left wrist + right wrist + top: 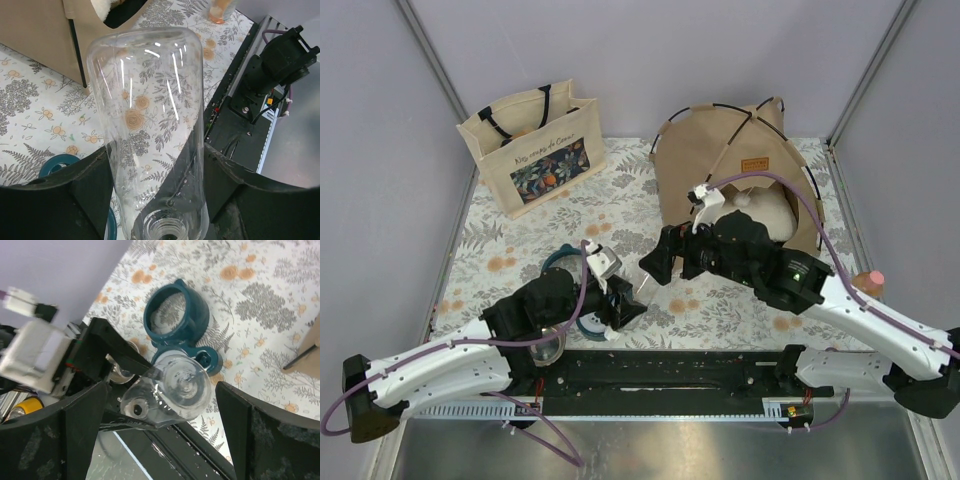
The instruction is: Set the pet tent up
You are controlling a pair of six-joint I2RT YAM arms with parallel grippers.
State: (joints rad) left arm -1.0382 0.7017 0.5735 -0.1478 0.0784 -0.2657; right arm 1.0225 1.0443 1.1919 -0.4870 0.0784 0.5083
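At about one o'clock on the floral-printed table cover point(620, 200), the tan fabric pet tent point(710, 150) stands as a dome arched on thin black poles point(750, 115), with a small brown label patch point(754, 163) over its doorway and a fluffy cream pillow point(765, 210) inside. The tent lies near, at one o'clock from the right pincer point(161, 385), whose black fingers are spread wide with nothing between them. At seven o'clock from that one, the left pincer point(155, 150) is clenched on a smooth, clear plastic bottle point(150, 100), and a glossy teal plastic ring point(175, 315) lies just beside it.
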